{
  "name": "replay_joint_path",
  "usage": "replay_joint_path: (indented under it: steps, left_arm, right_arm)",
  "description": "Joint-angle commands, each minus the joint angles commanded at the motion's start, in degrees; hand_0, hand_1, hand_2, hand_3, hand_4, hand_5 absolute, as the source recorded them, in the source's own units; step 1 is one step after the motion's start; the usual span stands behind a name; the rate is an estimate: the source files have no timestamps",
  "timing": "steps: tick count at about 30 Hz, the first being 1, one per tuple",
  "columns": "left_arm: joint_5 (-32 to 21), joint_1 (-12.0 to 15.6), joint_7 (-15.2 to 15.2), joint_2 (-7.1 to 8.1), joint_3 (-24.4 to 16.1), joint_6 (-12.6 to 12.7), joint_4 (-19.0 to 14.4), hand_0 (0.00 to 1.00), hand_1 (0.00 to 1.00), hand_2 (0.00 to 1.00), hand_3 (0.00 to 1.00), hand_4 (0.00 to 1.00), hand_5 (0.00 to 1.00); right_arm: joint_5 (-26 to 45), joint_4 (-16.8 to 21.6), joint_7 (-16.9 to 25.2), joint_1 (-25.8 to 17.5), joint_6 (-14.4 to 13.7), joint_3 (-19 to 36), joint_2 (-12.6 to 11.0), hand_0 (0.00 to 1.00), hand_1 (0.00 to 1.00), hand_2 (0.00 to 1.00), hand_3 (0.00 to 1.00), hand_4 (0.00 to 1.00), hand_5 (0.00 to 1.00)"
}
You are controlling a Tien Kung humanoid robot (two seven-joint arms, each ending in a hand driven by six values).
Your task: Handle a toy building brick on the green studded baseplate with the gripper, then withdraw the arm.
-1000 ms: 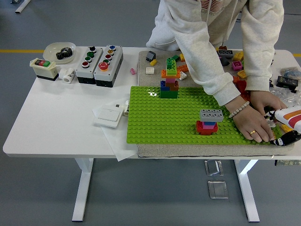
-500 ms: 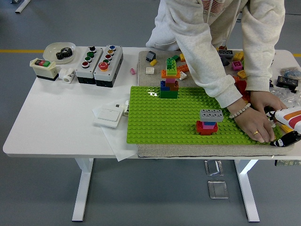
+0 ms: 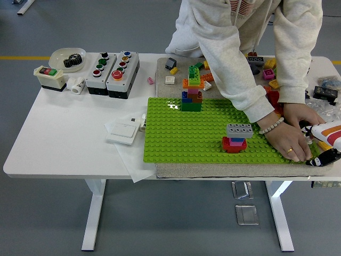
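Observation:
The green studded baseplate point(image 3: 176, 138) lies on a grey mat point(image 3: 213, 169) right of the table's middle. On it stand a tall mixed-colour brick tower point(image 3: 192, 93) at the back and a small stack near the front, a grey brick point(image 3: 239, 129) over blue, pink and red ones point(image 3: 233, 145). A person in a white sweatshirt leans over from the far side. One of their hands point(image 3: 287, 143) presses on the plate's front right corner and the other point(image 3: 301, 114) is just behind it. Of my arms, only the right one shows.
My white, orange-striped right gripper with black fingertips is at the right edge by the person's hands. Loose bricks point(image 3: 269, 72) sit behind the plate. At the left are two button boxes point(image 3: 113, 68), a switch box point(image 3: 49, 76), a bowl holding a gear point(image 3: 67, 57) and a white wall switch point(image 3: 123, 129).
The person's hands have shifted slightly at the plate's right corner. The brick stacks stay where they were.

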Motion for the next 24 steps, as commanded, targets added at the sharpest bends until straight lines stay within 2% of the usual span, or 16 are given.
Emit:
replay_joint_path:
  steps: [24]
  left_arm:
    - [0.8, -0.3, 0.1, -0.07, -0.8, 0.1, 0.0, 0.775, 0.722, 0.647, 0.562, 0.589, 0.613]
  right_arm:
    - [0.9, 0.0, 0.0, 0.2, 0.0, 0.0, 0.0, 0.664, 0.671, 0.764, 0.849, 0.963, 0.314]
